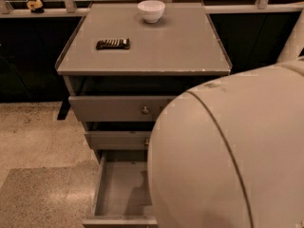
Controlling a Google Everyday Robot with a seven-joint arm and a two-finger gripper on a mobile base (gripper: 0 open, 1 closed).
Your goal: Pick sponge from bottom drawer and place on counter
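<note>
The bottom drawer (118, 194) under the counter (166, 51) is open. No sponge is seen on the counter yet. The gripper is hidden by the robot arm (232, 156), so whether it holds anything cannot be seen.

arm (228, 151): large pale rounded shell, close to the camera, fills lower right | gripper: out of sight, hidden behind that shell

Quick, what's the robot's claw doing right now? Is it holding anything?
Gripper: not in view. It is somewhere behind the robot's big pale arm shell at the right, so open, shut or holding cannot be told.
</note>
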